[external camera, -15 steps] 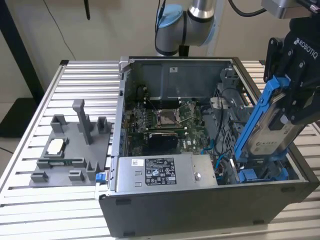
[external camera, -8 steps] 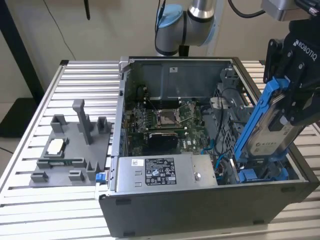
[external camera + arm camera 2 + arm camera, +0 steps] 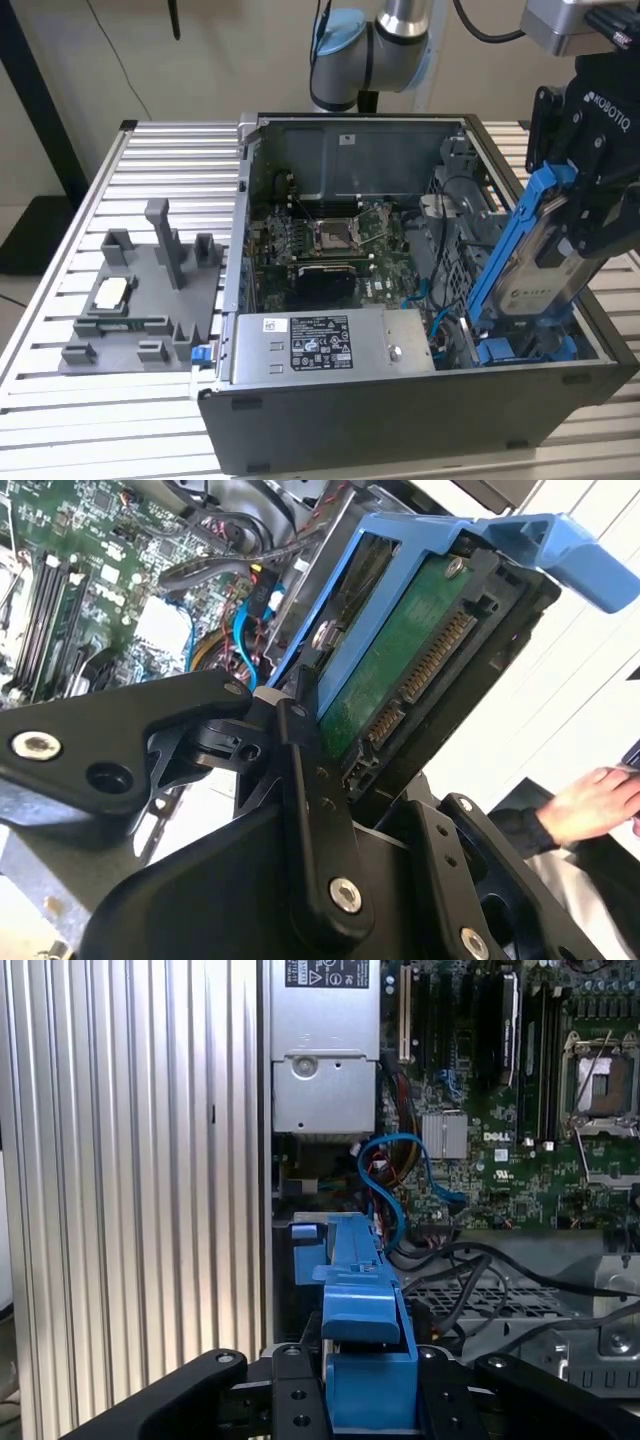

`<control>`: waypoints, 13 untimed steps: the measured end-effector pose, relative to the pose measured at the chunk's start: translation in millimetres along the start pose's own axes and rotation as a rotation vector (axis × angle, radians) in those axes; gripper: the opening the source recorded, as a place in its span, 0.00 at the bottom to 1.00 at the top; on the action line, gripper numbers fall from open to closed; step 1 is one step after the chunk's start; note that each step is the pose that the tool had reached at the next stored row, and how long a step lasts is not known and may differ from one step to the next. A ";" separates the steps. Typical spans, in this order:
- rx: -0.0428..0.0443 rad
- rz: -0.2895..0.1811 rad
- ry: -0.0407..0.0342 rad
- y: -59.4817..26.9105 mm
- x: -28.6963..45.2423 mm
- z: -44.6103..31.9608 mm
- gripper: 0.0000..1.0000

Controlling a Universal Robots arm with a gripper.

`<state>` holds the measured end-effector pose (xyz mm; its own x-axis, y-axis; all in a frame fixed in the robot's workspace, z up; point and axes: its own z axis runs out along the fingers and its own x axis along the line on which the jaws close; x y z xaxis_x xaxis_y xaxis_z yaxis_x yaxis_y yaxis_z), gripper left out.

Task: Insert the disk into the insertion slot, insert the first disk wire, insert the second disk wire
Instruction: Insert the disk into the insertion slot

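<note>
My gripper point(image 3: 578, 215) is shut on the disk point(image 3: 541, 268), a drive in a bright blue carrier. I hold it tilted over the open computer case at the exterior view's right. Its lower end reaches down to the insertion slot point(image 3: 527, 351), a grey bay with blue rails at the case's front right corner. In the second wrist view the disk's green board and connector point(image 3: 405, 670) face out, with a black finger point(image 3: 303, 742) pressed on the blue carrier edge. In the first wrist view the carrier point(image 3: 362, 1320) sits between my gripper point(image 3: 365, 1385) fingers. A blue wire point(image 3: 394, 1174) and black wires point(image 3: 470, 1270) lie loose nearby.
The open case holds a motherboard point(image 3: 330, 240) and a grey power supply point(image 3: 320, 340). A grey plastic tray with upright posts point(image 3: 140, 300) stands on the ribbed metal table point(image 3: 60, 400) at the exterior view's left. A person's hand point(image 3: 595, 805) appears beyond the disk.
</note>
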<state>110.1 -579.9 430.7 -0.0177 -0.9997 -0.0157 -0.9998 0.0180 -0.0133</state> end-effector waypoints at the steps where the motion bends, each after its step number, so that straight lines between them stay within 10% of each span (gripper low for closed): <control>1: 0.0000 0.000 0.0001 -0.4 0.0 1.0 0.33; 13: -0.0002 0.000 -0.0103 -7.6 0.1 16.8 0.33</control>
<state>118.0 -579.9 414.0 -0.0177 -0.9995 -0.0260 -0.9998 0.0181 -0.0131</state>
